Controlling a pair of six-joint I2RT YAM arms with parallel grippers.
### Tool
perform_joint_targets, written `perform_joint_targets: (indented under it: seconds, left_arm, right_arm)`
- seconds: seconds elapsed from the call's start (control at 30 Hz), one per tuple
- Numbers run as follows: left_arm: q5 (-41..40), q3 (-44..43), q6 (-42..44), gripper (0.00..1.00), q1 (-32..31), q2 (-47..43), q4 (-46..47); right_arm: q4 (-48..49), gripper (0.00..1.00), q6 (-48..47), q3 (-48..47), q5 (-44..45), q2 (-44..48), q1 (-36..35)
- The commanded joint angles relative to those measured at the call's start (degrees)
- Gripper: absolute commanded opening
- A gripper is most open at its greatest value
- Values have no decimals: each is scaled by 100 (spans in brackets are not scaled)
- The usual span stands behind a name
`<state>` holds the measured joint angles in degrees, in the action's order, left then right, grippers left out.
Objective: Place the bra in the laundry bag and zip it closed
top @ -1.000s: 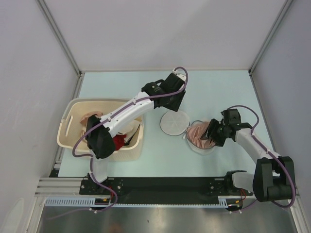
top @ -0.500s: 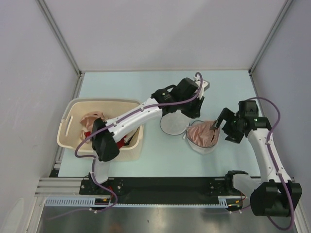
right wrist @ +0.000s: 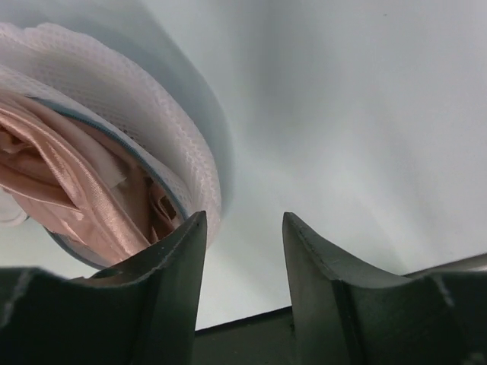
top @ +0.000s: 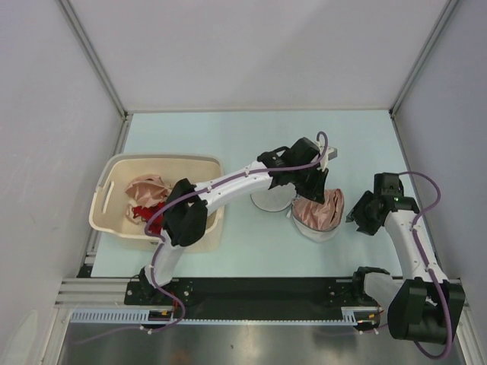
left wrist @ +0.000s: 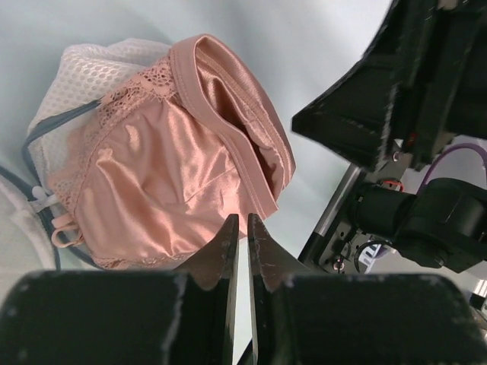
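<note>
View at the bag, both wrists. The bra (left wrist: pixel 167 175) lies heaped in the open laundry bag (left wrist: pixel 84 65) on the table (top: pixel 228 144). Its folded band and one cup stand proud of the bag's dark rim (left wrist: pixel 46 137).

The left gripper (left wrist: pixel 240 220) hovers just over the bra's near edge, jaws drawn almost together with only a thin slit between them. I see no cloth in that slit. The right gripper (right wrist: pixel 243 220) waits at the bag's outer side, jaws parted at a moderate width around nothing, one finger just beside the mesh wall (right wrist: pixel 152 122).

Materials: the satin is glossy and slack, with a lace trim along one cup. The mesh is a soft, translucent white honeycomb, shaped only by its thin rim. The round flap (top: pixel 268 201) lies flat beside the bag, partly under my left arm.

Hazards, as I judge them:
- If I press with such narrow jaws, the slippery satin may slide aside rather than tuck down.
- If the flap closes over the raised band, the zip could bite the cloth (lace snags most readily).
- A nudge from the right finger could fold the limp wall inward.
</note>
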<state>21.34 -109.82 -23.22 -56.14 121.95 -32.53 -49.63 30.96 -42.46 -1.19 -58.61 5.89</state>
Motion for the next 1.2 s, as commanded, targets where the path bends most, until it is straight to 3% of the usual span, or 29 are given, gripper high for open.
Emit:
perform_joint_targets:
  seconds: [0.0,0.23,0.57,0.63,0.8,1.17]
  left_arm:
    - [282,-13,-139,11,-20,127,344]
    - [441,-144,-332,10,59,645,450]
    - [423,-277,-569,9,112,1234,660]
    - [467,-303,-744,9,112,1296,739]
    - [423,-242,-1131,9,95,1515,845]
    - [-60,-31,-1457,6,50,1797,503]
  right_arm:
    - [788,51,-91,106,-425,-71,26]
    - [1350,51,-116,396,-953,-308,-70]
    - [1798,37,-46,563,-1006,-669,-158]
    - [1764,29,-46,484,-936,-713,-167]
    - [1158,0,-37,63,-672,-678,-176]
    - [-608,0,349,-1202,-189,-292,-395]
